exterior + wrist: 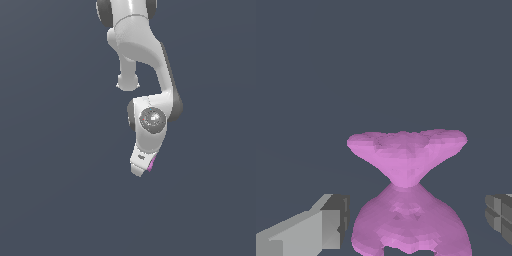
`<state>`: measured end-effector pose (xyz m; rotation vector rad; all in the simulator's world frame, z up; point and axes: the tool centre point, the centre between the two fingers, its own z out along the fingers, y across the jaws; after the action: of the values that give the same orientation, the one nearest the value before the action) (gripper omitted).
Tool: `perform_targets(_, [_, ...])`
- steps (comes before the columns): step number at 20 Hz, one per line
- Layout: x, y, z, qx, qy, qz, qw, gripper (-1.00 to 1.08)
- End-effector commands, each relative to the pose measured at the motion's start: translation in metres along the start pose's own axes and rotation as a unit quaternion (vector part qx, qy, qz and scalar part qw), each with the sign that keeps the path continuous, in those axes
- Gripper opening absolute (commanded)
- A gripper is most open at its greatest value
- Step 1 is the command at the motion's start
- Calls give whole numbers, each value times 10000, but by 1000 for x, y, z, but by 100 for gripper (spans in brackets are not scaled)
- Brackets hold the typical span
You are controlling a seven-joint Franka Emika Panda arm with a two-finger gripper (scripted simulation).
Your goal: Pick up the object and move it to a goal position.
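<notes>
The object (406, 155) is a pink-purple bow-tie-like piece with a narrow waist, and it fills the middle of the wrist view. My gripper (417, 224) straddles it. One grey finger (331, 222) stands almost against the object's near lobe. The other finger (500, 216) sits a small gap away, so the jaws are open around the piece. In the exterior view the white gripper (141, 167) points down near the floor. Only a thin pink sliver of the object (151, 163) shows beside it; the rest is hidden behind the hand.
Plain dark grey-blue ground (55, 200) surrounds the arm on all sides. The white arm's links (145, 55) rise above the gripper toward the exterior view's top.
</notes>
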<state>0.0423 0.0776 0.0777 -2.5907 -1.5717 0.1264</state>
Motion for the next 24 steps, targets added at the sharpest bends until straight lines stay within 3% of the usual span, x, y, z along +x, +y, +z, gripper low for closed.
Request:
perform_targets(1, [3,0,3,27,2,-171,9999,108])
perform_targets(11, [5,0,7,54,5,-327,9994,108])
perform_targets(20, [5,-1,35,57,6,-351,9994,108])
perform_targets(21, [5,-1,35,57,6,-351,9994,-100])
perform_targets(24, [5,-1,35,57,6,-351,9994,-100])
